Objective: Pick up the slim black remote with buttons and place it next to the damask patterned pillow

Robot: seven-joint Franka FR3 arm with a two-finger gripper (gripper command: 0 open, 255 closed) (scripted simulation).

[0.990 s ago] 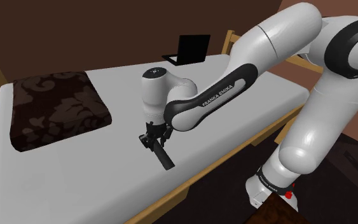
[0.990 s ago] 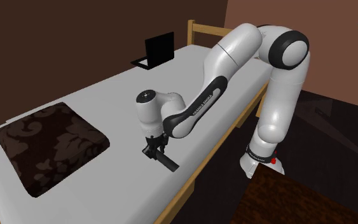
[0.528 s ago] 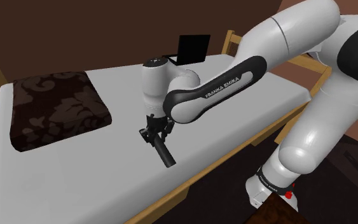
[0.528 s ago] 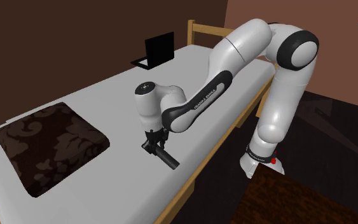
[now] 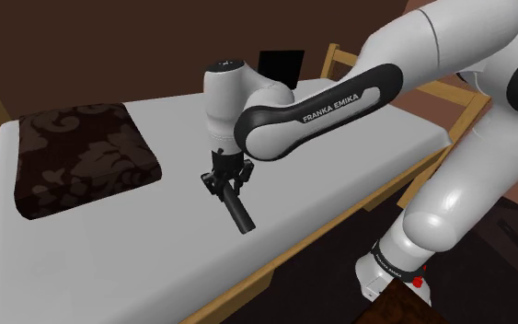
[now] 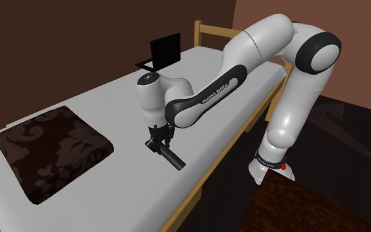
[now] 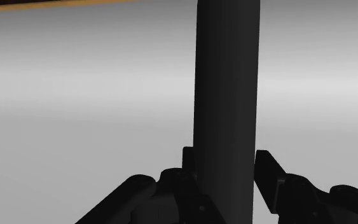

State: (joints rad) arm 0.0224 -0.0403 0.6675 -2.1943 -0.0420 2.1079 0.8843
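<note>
Light's pretty soft and flat, looks like it comes from above: the plain pale grey bed sheet (image 5: 137,258) is the brightest thing going, while the dark brown walls (image 5: 109,46) and the floor (image 5: 510,276) stay dim. The glossy white robot arm (image 5: 450,202) gets smooth highlights on top and shades to grey underneath. In the wrist view the sheet fades from pale to mid grey, and the slim black remote (image 7: 227,95) is just a flat dark slab.

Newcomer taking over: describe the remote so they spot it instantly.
On the grey bed, between the dark patterned pillow and the laptop, find the black gripper. The remote is the slim black stick slanting down from it, the one long narrow thing.
</note>
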